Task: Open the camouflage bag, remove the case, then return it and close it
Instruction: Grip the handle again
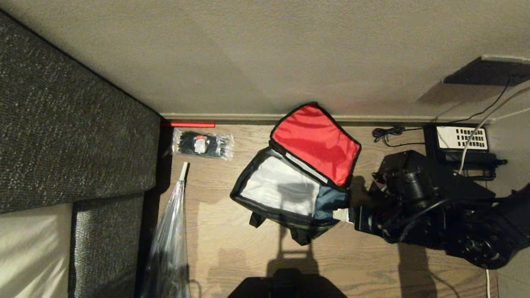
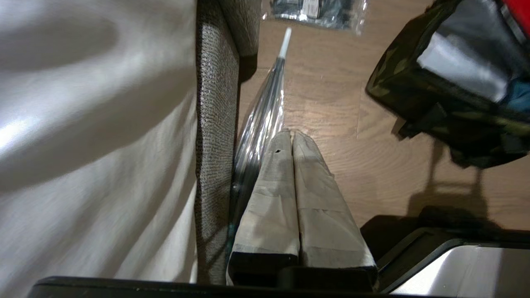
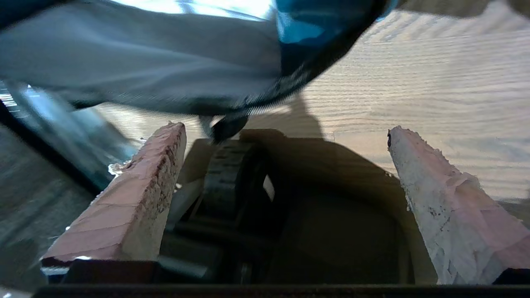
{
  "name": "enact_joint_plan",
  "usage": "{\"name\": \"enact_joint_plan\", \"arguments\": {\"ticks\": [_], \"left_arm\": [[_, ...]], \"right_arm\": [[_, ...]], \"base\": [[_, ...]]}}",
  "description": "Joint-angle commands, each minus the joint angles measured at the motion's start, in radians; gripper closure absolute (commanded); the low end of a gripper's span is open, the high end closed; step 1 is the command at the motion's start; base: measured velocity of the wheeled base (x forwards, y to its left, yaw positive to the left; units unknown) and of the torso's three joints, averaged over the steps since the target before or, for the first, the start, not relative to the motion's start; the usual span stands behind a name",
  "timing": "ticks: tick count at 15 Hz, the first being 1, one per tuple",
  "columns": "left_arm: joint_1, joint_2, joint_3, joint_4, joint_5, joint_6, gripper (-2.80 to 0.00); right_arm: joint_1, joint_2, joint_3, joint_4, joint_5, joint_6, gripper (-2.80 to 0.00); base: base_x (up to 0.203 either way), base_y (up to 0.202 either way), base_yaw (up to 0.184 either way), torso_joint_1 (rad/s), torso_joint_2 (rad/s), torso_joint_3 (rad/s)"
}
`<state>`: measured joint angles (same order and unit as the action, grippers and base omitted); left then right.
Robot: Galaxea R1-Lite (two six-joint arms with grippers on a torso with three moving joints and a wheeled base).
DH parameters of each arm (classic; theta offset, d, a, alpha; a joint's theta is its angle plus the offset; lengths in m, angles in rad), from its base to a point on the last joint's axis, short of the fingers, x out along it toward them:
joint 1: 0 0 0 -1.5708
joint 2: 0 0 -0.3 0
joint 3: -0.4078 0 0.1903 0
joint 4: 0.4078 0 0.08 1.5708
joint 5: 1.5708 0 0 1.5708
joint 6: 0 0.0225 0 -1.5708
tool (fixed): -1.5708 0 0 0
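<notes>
The camouflage bag point(image 1: 281, 186) lies open on the wooden floor, its red-lined lid point(image 1: 314, 140) thrown back toward the wall. Only pale grey and navy lining shows inside; the case is out of view. My right gripper point(image 1: 345, 215) is at the bag's right end, with its fingers pointing at the navy corner. In the right wrist view, the right gripper point(image 3: 285, 128) is open wide and empty, with the bag's grey lining point(image 3: 165, 62) just beyond its tips. My left gripper point(image 2: 292, 132) is shut on nothing and hangs parked beside the sofa, with the bag point(image 2: 447, 95) off to one side.
A grey sofa point(image 1: 74, 140) fills the left. A clear packet of black items point(image 1: 203, 144) and a red stick point(image 1: 188, 124) lie by the skirting. A long clear plastic umbrella point(image 1: 169, 231) lies beside the sofa. A black telephone point(image 1: 459, 142) with cables sits at the far right.
</notes>
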<state>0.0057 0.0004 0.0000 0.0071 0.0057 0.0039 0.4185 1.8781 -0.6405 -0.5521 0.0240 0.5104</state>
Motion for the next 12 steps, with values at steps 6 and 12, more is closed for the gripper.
{"name": "enact_joint_plan", "arguments": {"ticks": [6, 12], "left_arm": [[0.000, -0.002, 0.003, -0.001, 0.000, 0.016, 0.00], [0.000, -0.002, 0.002, -0.001, -0.001, 0.016, 0.00]], "right_arm": [[-0.040, 0.138, -0.180, 0.133, 0.001, 0.005, -2.80], [-0.119, 0.194, -0.331, 0.267, 0.000, 0.026, -2.80]], "base": [[0.000, 0.000, 0.000, 0.002, 0.00, -0.076], [0.000, 0.000, 0.000, 0.000, 0.00, 0.000]]}}
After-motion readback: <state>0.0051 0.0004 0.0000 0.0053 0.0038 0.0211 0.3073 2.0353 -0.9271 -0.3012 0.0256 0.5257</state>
